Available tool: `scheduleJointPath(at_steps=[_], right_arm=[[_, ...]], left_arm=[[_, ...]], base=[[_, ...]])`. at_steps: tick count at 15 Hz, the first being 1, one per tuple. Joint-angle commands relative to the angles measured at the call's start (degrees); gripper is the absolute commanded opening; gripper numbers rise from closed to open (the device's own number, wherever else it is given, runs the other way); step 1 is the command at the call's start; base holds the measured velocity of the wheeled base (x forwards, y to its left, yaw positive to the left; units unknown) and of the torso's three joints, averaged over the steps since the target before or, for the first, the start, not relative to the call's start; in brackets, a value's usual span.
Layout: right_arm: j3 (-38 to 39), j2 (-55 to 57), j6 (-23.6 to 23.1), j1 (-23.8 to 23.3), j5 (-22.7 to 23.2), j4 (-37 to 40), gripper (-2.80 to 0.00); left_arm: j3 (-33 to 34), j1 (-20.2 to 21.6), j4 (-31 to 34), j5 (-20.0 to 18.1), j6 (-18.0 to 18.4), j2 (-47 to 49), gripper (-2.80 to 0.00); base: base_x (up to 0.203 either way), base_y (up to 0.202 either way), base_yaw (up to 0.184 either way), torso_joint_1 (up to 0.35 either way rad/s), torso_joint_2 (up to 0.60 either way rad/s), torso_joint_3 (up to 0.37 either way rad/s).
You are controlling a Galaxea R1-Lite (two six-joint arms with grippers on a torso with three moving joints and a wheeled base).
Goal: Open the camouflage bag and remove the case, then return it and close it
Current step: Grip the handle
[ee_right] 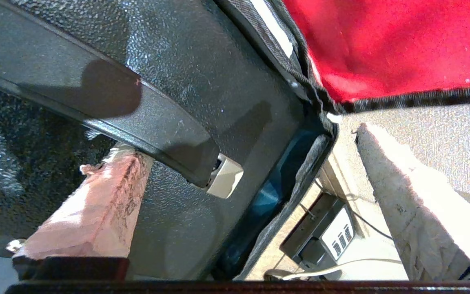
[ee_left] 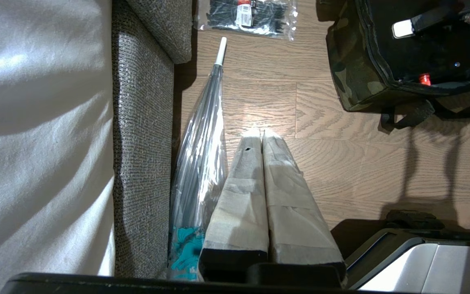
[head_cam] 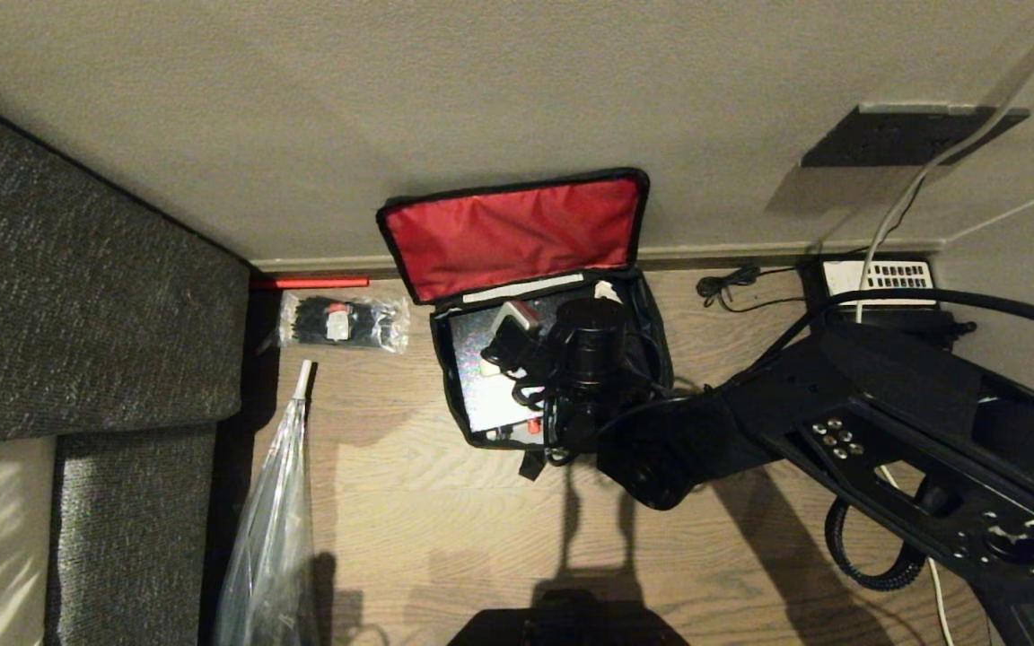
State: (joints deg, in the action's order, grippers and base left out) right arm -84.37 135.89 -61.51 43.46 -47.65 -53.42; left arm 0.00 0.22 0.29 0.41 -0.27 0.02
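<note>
Over the camouflage bag [head_cam: 634,305], right end effector [ee_right: 243,147] spread wide, empty, above the case [head_cam: 481,377]

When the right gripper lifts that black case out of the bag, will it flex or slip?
The case looks like a hard textured shell with a moulded handle and latch, so probably stiff, not floppy. Its pebbled surface should give some grip. It fills the camouflage bag closely, so it may drag on the walls. The right gripper is open over it.
</note>
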Motion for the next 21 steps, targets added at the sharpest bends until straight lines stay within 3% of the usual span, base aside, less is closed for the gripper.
scheduleJointPath(at_steps=[1,7,15,18,21], right_arm=[[-0.36,0.43,-0.36,-0.39,-0.16,-0.37,0.0],[6.76,0.03,0.28,-0.27,0.4,0.72,0.0],[7.38,0.26,3.5,0.13,1.51,2.44,0.0],[6.19,-1.65,13.97,0.66,1.59,13.44,0.0],[6.62,-7.46,18.6,0.36,4.73,19.17,0.0]], left_arm=[[0.18,0.04,-0.03,0.02,0.0,-0.11,-2.8],[0.18,0.13,-0.03,0.02,-0.08,-0.11,-2.8],[0.18,0.13,-0.03,0.02,0.0,-0.11,-2.8],[0.18,0.13,-0.03,0.02,0.0,-0.11,-2.8],[0.18,0.13,-0.03,0.02,0.0,-0.11,-2.8]], base=[[0.0,0.0,0.0,0.0,0.0,0.0],[0.0,0.0,0.0,0.0,0.0,0.0],[0.0,0.0,0.0,0.0,0.0,0.0],[0.0,0.0,0.0,0.0,0.0,0.0],[0.0,0.0,0.0,0.0,0.0,0.0]])
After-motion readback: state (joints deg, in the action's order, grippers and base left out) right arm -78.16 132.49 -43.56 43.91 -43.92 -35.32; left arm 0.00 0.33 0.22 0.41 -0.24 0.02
